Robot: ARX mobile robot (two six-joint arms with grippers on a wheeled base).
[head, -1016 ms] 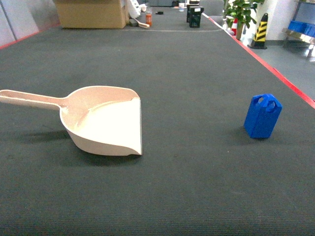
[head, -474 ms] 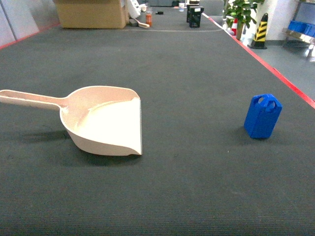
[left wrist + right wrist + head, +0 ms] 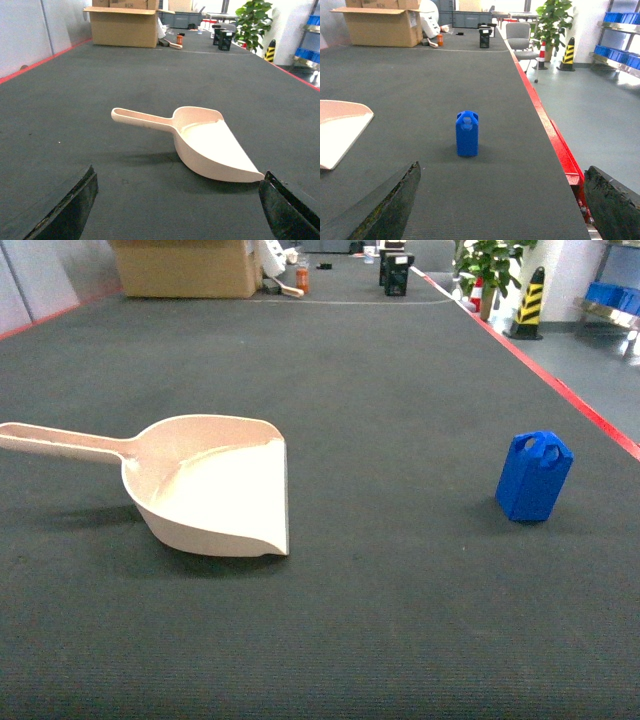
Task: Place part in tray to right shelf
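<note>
Left gripper (image 3: 177, 210) fingers spread wide, holding nothing, well above dark mat (image 3: 400, 390); tray (image 3: 210, 145) lies ahead, handle pointing left. Right gripper (image 3: 502, 205) fingers likewise spread, empty; part (image 3: 467, 133) stands upright ahead, well apart from tray, near mat's red edge (image 3: 555, 145). Cardboard box (image 3: 185, 267) at far end.

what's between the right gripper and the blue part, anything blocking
Nothing visible. In the right wrist view only bare dark mat lies between the open right gripper and the upright part; the tray sits off left.
</note>
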